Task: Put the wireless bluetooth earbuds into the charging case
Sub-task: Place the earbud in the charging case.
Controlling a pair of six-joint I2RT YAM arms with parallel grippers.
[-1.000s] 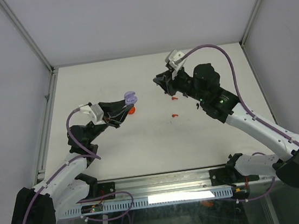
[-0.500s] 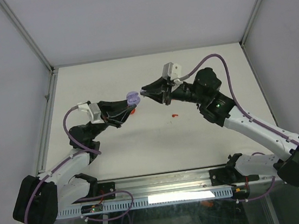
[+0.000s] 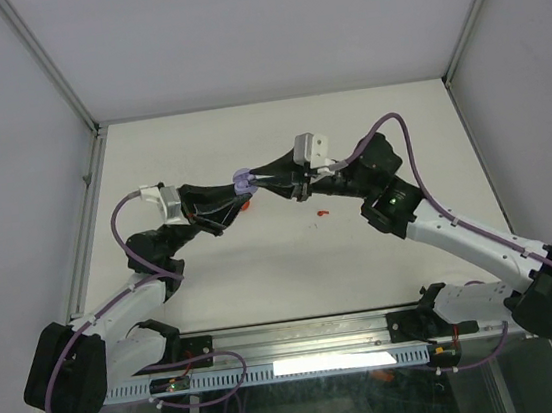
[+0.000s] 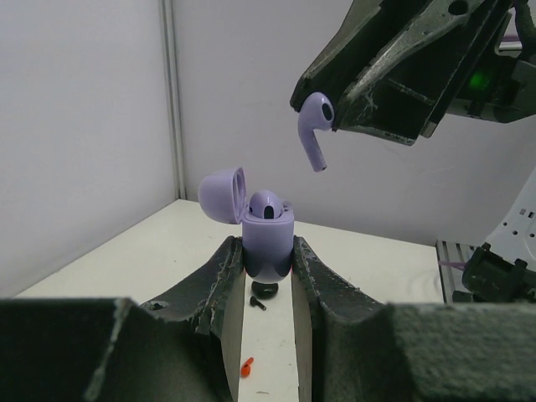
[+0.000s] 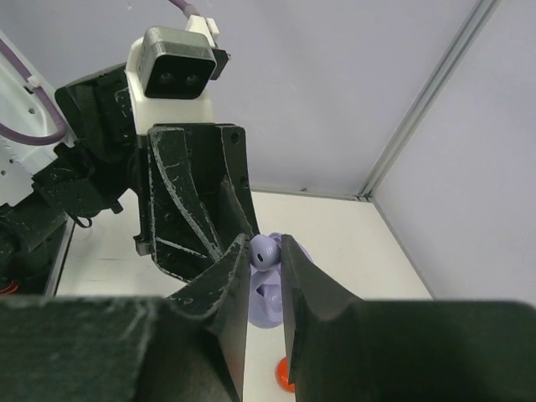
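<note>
**Speaker A:** What does the left side show?

**Speaker B:** The left pincer (image 3: 240,189) is clamped on the sides of a lilac charging case (image 4: 267,244). It holds the case upright in the air, above the worktop (image 3: 214,275) and a little left of the worktop's middle. The case's lid (image 4: 222,193) is swung open. A seated earbud (image 4: 266,203), also lilac, already fills one well.

**Speaker A:** What lies beneath the case?

**Speaker B:** A black earbud (image 4: 264,291) lies on the worktop, seen between the pincer's fingers. From above, an orange disc (image 3: 245,206) shows just beside the case, on the side toward the near edge.

**Speaker A:** And moving right?

**Speaker B:** The right pincer (image 3: 259,178) reaches in from the right and is closed on a lilac earbud (image 4: 315,126). It grips the bud's rounded head, and the stem points down. The bud hangs just above the open case and is not touching it.

**Speaker A:** Anything further right?

**Speaker B:** A red earbud (image 3: 323,212) lies on the worktop just right of the middle, near the right arm and well apart from the case.
</note>
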